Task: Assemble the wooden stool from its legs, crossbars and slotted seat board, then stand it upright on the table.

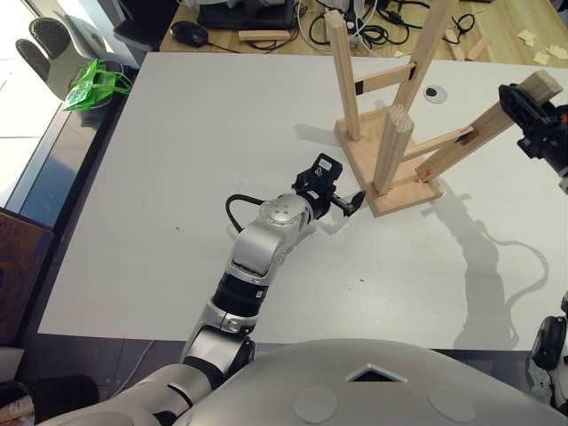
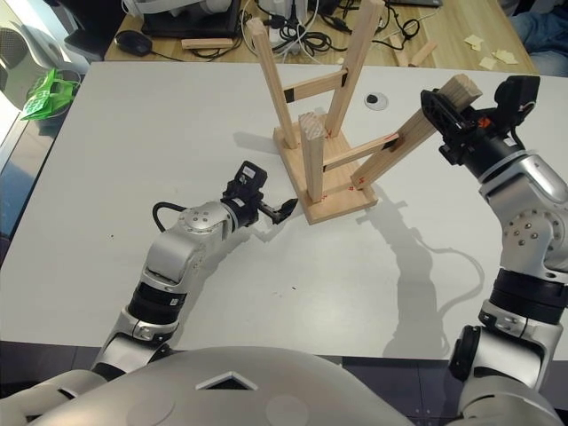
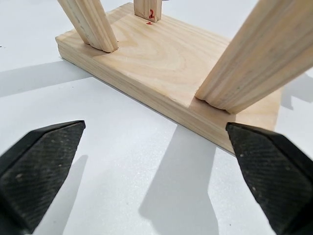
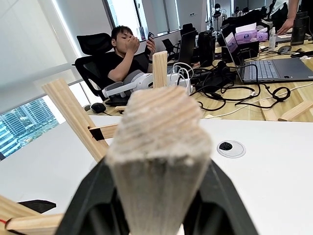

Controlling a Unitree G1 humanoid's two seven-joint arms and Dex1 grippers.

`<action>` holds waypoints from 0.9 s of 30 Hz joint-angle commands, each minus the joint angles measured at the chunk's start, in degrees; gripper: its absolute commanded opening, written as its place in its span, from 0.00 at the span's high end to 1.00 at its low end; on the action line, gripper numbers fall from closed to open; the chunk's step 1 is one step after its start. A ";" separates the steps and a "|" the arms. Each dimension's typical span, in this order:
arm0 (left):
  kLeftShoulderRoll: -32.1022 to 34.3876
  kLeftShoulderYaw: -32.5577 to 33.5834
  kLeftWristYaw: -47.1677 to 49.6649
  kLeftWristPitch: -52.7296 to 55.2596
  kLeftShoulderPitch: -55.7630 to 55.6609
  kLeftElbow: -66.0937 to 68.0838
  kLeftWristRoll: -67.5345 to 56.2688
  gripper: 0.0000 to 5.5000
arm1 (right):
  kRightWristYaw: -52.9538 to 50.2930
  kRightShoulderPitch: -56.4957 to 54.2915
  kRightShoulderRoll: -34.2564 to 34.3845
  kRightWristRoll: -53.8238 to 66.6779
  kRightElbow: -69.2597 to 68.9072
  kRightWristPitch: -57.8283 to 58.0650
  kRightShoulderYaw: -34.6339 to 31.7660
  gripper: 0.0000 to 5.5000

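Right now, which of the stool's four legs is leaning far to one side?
The leg in the right gripper: it slants toward the robot's right, while the other three legs stand nearly upright.

Bright daylight, apparently from left; crisp shadows on table (image 1: 177, 177); close leg (image 4: 159, 147) blurred.

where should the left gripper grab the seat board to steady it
Probably the long edge of the seat board that faces the open left gripper, on the bare stretch between the near leg and the far leg, coming in low over the table from the robot's left. Legs crowd the top; since it lies flat, pressing down may suit better than pinching.
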 commanded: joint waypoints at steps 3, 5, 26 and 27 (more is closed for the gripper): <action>0.34 -0.16 -0.40 -0.66 -0.97 0.18 0.23 0.02 | 0.28 0.98 -0.14 -4.48 5.55 3.42 4.83 0.82; 0.41 -0.14 -0.47 -0.81 -0.85 0.16 0.23 0.02 | 0.74 0.63 0.00 -5.03 7.53 3.10 5.47 0.82; 0.24 0.08 -0.76 -1.44 -1.56 0.61 0.45 0.02 | 3.51 -2.49 -1.79 -16.50 12.16 -1.53 16.33 0.81; 0.21 0.05 -0.73 -1.50 -1.55 0.68 0.47 0.02 | 2.21 -2.45 -2.41 -18.73 13.69 -1.51 18.08 0.74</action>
